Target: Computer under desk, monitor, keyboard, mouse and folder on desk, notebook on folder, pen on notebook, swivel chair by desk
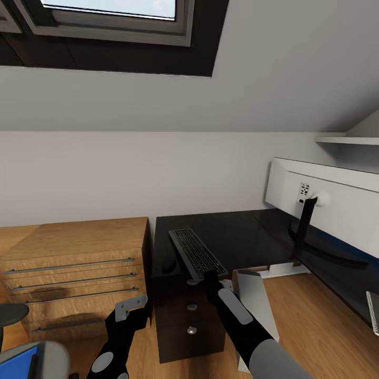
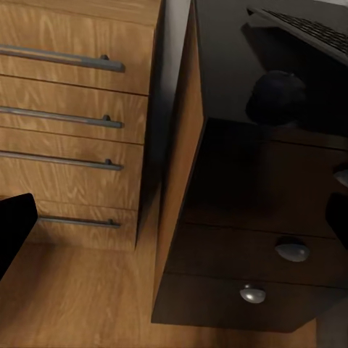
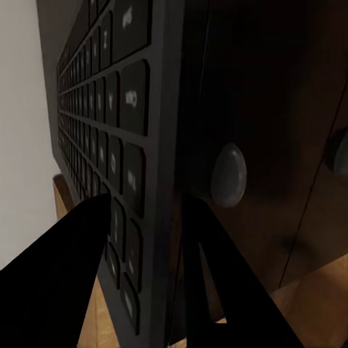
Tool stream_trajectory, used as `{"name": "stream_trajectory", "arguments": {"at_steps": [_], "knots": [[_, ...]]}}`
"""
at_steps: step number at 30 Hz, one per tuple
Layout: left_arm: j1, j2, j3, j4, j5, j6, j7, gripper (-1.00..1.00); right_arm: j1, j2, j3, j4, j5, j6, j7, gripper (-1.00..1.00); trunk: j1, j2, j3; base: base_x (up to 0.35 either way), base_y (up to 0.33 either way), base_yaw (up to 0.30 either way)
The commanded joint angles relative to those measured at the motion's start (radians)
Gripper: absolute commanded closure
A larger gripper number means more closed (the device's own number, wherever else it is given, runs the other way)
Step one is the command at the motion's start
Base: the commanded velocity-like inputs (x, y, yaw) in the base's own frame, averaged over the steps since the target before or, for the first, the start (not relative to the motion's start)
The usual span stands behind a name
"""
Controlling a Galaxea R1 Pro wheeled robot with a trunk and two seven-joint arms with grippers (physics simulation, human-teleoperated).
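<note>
right hand: clamped on keyboard near edge
left hand: fingers apart, empty
mouse: on tabletop, between the hands

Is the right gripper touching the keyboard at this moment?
Touching. In the right wrist view the right gripper has one finger over the keys and one under the edge of the keyboard; the head view shows it at the keyboard's near end.

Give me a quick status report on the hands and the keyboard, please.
Right hand shut on keyboard near end, at desk front edge. Left hand free, low by wood cabinet. Mouse left of keyboard.
</note>
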Motion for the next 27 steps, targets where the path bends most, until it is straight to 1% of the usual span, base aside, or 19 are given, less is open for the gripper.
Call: {"name": "stream_trajectory", "arguments": {"at_steps": [1,17,22,27], "knots": [[-0.001,0.001,-0.003,-0.002,0.005,0.003,0.008,-1.0,0.0,0.0,0.003,0.002,-0.027,-0.012,-0.011,1.0,0.0,-0.001,-0.001,0.0,0.0,0.0],[-0.001,0.003,-0.003,-0.002,0.005,0.003,0.008,-1.0,0.0,0.0,0.002,-0.001,-0.027,-0.015,-0.012,1.0,0.0,-0.001,-0.001,0.0,0.0,0.0],[-0.001,0.003,-0.003,-0.002,0.005,0.003,0.008,-1.0,0.0,0.0,0.002,-0.006,-0.027,-0.015,-0.054,1.0,0.0,-0.001,-0.001,0.0,0.0,0.0],[-0.001,0.003,-0.003,-0.001,0.005,0.003,0.008,-1.0,0.0,0.0,0.002,-0.01,-0.027,-0.015,-0.066,1.0,0.0,-0.001,-0.001,0.0,0.0,0.0]]}}
